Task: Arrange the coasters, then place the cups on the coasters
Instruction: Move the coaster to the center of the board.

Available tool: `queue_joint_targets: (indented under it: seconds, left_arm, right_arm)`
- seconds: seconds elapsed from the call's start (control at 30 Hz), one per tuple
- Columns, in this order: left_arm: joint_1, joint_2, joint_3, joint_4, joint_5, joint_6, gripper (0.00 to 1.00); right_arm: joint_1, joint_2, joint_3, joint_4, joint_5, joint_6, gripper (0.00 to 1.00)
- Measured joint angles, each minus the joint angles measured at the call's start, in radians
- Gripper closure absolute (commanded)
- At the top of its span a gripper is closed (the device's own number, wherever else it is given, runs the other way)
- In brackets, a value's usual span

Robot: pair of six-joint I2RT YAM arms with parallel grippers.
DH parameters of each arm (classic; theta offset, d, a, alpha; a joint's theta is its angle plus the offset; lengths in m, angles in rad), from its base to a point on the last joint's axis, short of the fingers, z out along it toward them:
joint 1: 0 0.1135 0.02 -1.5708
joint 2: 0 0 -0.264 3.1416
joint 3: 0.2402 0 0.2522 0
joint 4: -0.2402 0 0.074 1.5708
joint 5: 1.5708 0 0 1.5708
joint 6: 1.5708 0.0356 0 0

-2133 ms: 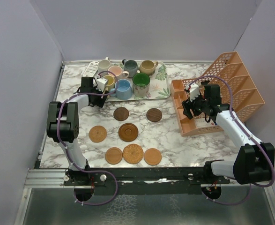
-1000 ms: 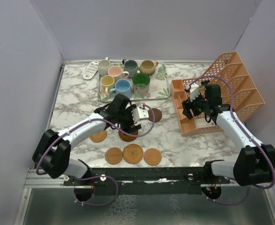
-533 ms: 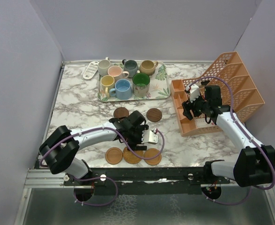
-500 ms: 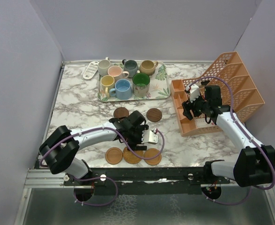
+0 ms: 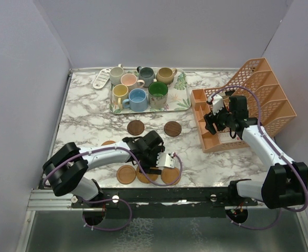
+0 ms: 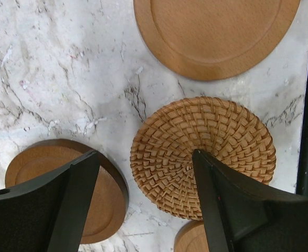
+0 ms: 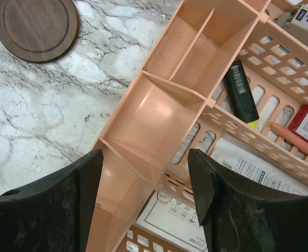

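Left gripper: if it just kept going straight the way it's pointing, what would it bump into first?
Probably the woven coaster: the open left gripper points down at its edge, one finger over it, the other over a dark-rimmed wooden coaster. How high it hangs is unclear.

Clustered cups (image 5: 138,100); flat, scattered coasters (image 5: 136,127).

**Three views: one high, two close**

My overhead camera looks down from high behind the near edge, taking in the whole surface (image 5: 91,113). The left wrist view stares straight down, close, at the woven coaster (image 6: 203,157). The right wrist view hangs close over the orange rack (image 7: 164,105) and shares the dark coaster (image 7: 35,29) with the overhead.
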Motion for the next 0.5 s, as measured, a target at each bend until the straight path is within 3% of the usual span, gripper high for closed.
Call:
queue_joint_targets:
  seconds: [0.5]
  left_arm:
    - [0.010,-0.151,-0.119,-0.018,-0.081,0.019,0.25]
  right_arm:
    - [0.000,0.016,0.000,0.000,0.013,-0.002,0.34]
